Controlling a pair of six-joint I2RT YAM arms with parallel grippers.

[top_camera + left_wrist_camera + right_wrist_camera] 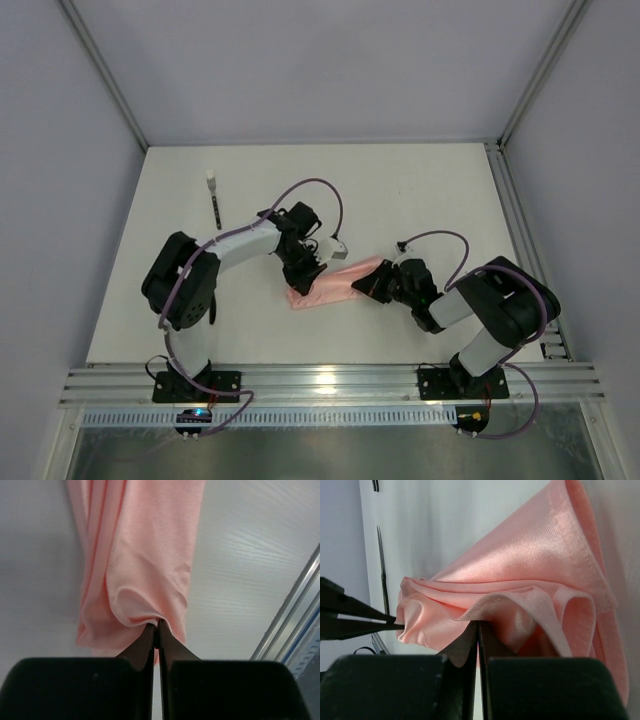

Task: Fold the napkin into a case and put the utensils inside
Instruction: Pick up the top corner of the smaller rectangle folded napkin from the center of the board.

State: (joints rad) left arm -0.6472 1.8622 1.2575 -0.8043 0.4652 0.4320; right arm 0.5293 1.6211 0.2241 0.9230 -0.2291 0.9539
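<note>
The salmon-pink napkin (335,282) lies folded and bunched in several layers at the table's middle, between my two grippers. My left gripper (306,275) is shut on a fold at its left end, and the pinched fold shows in the left wrist view (156,623). My right gripper (373,286) is shut on a layered edge at its right end, seen in the right wrist view (479,624). The pink sheet covers part of both wrist views (145,555) (530,565). A slim black utensil with a white end (215,203) lies far left at the back, apart from the napkin.
The left gripper's fingers (360,620) reach in from the left of the right wrist view. A thin dark stick (381,570) lies far off there. Metal rails (520,230) run along the table's right edge, and a slotted rail (320,382) along the near edge.
</note>
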